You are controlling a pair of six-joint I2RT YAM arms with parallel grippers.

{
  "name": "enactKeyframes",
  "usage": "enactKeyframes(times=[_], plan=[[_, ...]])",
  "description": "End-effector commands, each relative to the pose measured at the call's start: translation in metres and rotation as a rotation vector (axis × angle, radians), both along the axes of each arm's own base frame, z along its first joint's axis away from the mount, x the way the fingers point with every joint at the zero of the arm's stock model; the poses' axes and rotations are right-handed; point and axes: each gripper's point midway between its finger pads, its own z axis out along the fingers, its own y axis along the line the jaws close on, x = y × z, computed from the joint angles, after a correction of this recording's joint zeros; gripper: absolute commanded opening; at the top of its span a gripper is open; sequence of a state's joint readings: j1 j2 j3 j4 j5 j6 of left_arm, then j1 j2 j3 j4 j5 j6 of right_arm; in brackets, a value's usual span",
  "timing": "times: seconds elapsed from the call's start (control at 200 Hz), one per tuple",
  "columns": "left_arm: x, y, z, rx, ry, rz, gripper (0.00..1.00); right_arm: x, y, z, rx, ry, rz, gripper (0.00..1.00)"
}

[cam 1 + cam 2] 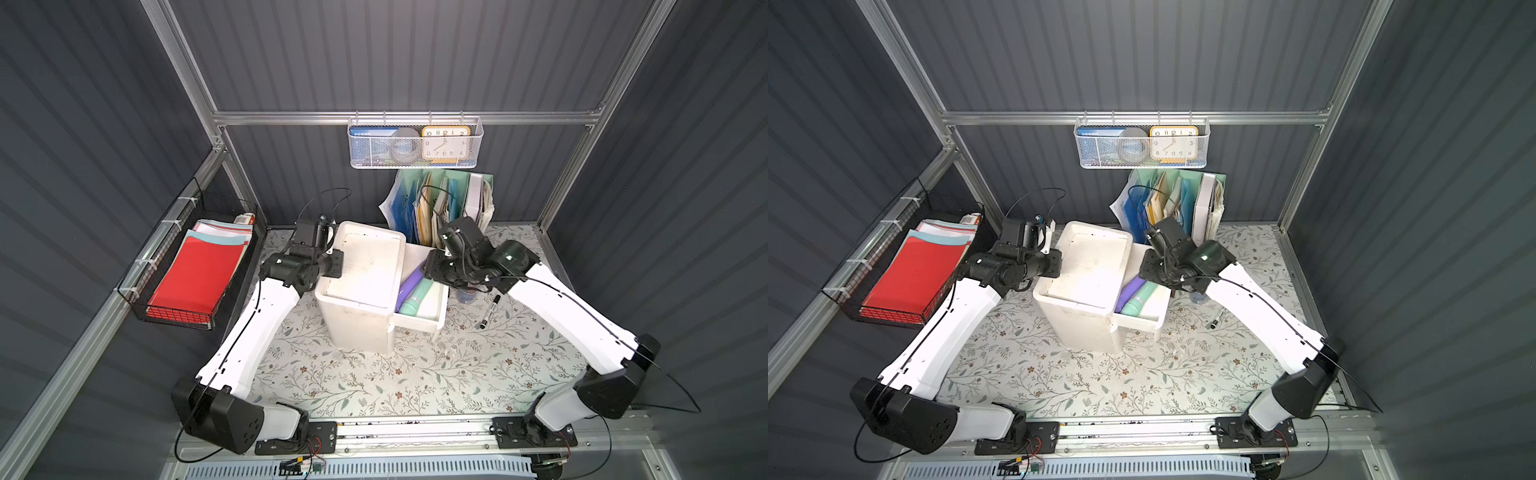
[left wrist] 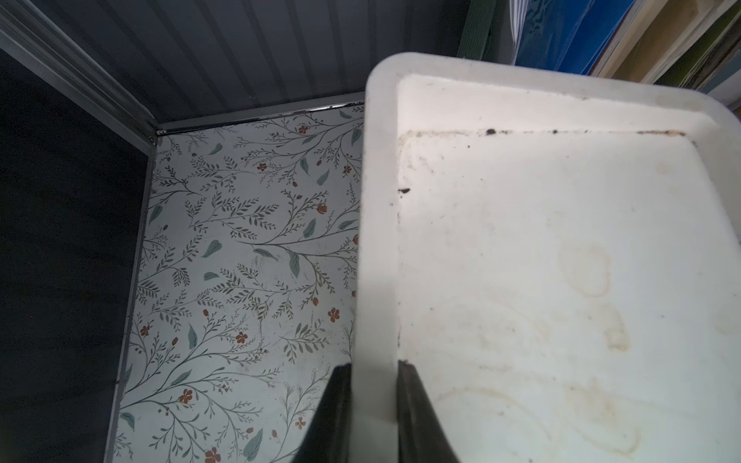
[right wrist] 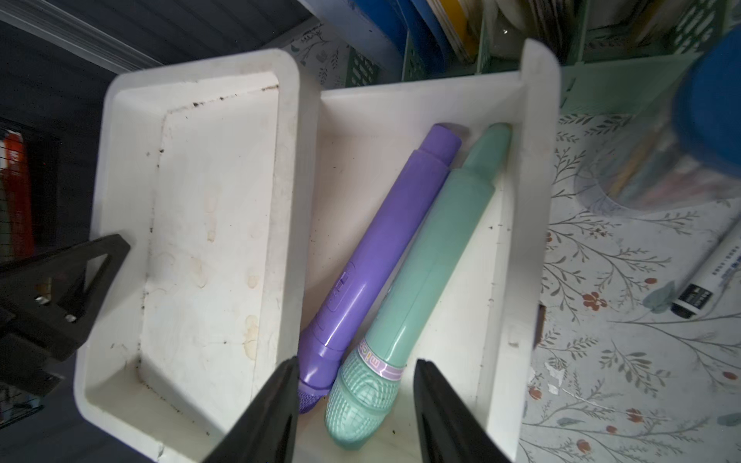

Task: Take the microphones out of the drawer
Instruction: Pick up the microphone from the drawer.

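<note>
While the left fingers (image 2: 417,413) pinch the box (image 2: 377,240) rim, the right fingers (image 3: 272,409), spread, hover over the head of the teal microphone (image 3: 425,260) in the open drawer (image 3: 535,180); its shaft slants away from them to the right.

Dark grey corrugated wall panels (image 1: 374,54) framed by aluminium rails (image 1: 291,117) enclose a floral-patterned bench (image 1: 374,386); a white mesh basket (image 1: 415,166) hangs above its rear edge, a black wire basket (image 1: 174,314) along its left edge.
</note>
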State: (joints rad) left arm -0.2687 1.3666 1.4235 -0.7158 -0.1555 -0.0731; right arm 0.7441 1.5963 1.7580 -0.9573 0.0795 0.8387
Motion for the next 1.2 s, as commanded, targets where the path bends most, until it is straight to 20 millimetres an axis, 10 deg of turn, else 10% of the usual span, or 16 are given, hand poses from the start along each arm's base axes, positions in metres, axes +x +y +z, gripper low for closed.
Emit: enactKeyframes(times=[0.0,1.196], plan=[[0.007,0.007,-0.02,0.014,0.0,0.041,0.0,-0.008,0.001,-0.013,-0.081,0.07,-0.02,0.46],[0.0,0.005,-0.048,0.035,0.008,-0.006,0.0,0.005,0.013,-0.126,-0.161,0.288,-0.265,0.51]])
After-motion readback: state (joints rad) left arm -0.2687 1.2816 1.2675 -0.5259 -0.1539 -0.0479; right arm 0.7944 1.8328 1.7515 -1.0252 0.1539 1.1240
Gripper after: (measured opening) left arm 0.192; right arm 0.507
